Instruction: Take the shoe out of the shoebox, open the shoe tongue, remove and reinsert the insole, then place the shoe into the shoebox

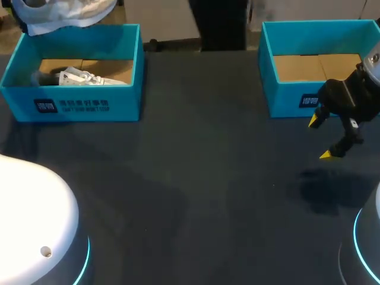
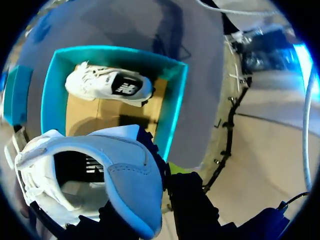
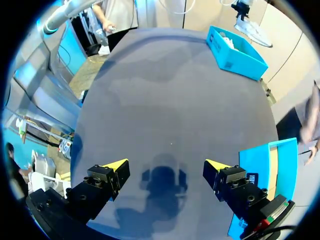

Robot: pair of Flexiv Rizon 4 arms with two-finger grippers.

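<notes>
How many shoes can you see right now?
2. A white shoe lies inside the left shoebox; a blue-and-white shoe is held in the air above that box. The right shoebox looks empty, though its near wall hides some floor.

Dark grey bench (image 1: 208, 178), matte top, w/ a soft dark shadow (image 1: 323, 187) on its near-right part. At bench's far-right corner: 2nd blue box (image 1: 285, 101), open-topped, brown cardboard floor (image 1: 303, 66) showing, printed label (image 1: 309, 101) on the wall facing bench's near edge. At bench's far-left corner: spare white sneaker (image 2: 107, 85) lying on cardboard inside the left box (image 1: 71, 104), dark logo insole showing in its opening, apart from the box walls.
</notes>
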